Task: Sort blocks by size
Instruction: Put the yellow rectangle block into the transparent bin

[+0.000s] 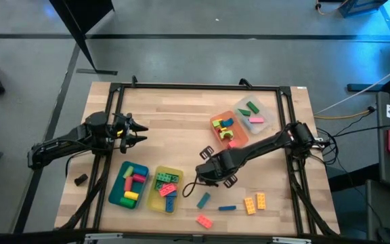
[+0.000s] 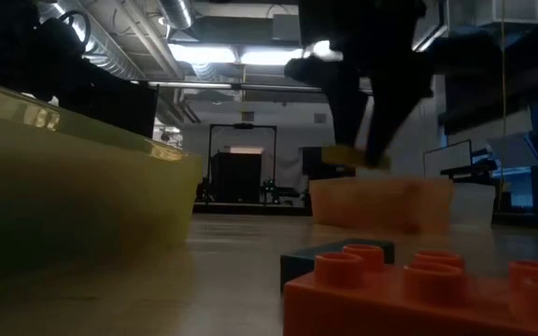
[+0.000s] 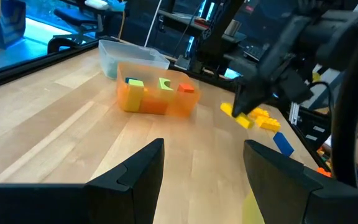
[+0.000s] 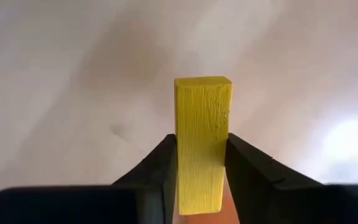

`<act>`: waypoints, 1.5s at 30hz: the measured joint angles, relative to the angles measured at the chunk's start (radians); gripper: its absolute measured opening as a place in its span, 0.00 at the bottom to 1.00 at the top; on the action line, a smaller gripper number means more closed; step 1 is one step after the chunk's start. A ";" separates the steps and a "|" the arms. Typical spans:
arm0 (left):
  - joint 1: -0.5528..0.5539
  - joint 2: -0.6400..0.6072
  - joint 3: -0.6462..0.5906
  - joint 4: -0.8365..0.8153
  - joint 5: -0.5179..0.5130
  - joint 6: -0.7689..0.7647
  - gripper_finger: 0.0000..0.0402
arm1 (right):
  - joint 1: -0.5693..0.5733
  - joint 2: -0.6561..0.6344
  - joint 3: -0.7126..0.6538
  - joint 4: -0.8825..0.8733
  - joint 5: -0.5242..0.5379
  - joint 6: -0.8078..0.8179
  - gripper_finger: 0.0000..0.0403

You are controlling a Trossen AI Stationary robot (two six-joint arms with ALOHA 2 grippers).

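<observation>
My right gripper (image 4: 202,171) is shut on a long yellow block (image 4: 202,137) and hovers over the table's near middle (image 1: 206,175), right of the yellow tray (image 1: 166,188). The left wrist view shows this block (image 3: 235,113) under the dark fingers, clear of the wood. My left gripper (image 1: 141,132) stands open over the table's left side with nothing between its fingers (image 3: 204,168). Loose blocks lie flat near the front edge: teal (image 1: 203,200), blue (image 1: 227,208), two orange-yellow ones (image 1: 254,202) and a pink-red one (image 1: 204,221). My right gripper pinches the yellow block's two long sides (image 4: 182,168) between its two fingers. The fingers come from above, pointing steeply down. One end of the block sticks out past the fingertips (image 4: 202,93), and the block is lifted clear of the table (image 3: 235,113).
A teal tray (image 1: 128,185) and the yellow tray hold blocks at the front left. An orange tray (image 1: 226,129) and a clear tray (image 1: 254,115) with blocks stand at the back right. Bare wood lies between the two arms.
</observation>
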 joint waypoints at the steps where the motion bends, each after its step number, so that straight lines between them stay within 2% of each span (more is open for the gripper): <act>1: 0.000 0.000 0.000 0.000 0.000 0.000 0.51 | -0.003 0.000 0.023 -0.031 0.031 0.000 0.27; 8: 0.000 0.000 0.000 0.000 0.000 0.000 0.51 | -0.052 0.000 0.128 -0.238 0.210 0.031 0.29; 18: 0.000 0.000 0.000 0.000 0.000 0.000 0.51 | -0.238 0.000 0.154 -0.514 0.272 0.107 0.28; 21: 0.000 0.000 0.000 0.000 0.000 0.000 0.51 | -0.314 -0.001 0.147 -0.521 0.279 0.114 0.29; 28: 0.000 0.000 0.000 0.000 0.000 0.000 0.51 | -0.501 -0.013 0.145 -0.523 0.254 0.117 0.29; 34: 0.000 0.000 0.000 0.000 0.000 0.003 0.51 | -0.679 -0.013 0.145 -0.524 0.076 0.144 0.29; 38: 0.000 0.000 0.000 0.000 0.000 0.003 0.51 | -0.782 -0.013 0.145 -0.524 0.034 0.164 0.29; 42: 0.000 0.000 0.000 0.000 0.000 0.002 0.51 | -0.866 -0.013 0.145 -0.524 -0.060 0.161 0.29; 45: 0.000 0.000 0.000 0.000 0.000 0.001 0.51 | -0.915 -0.013 0.145 -0.524 -0.078 0.159 0.29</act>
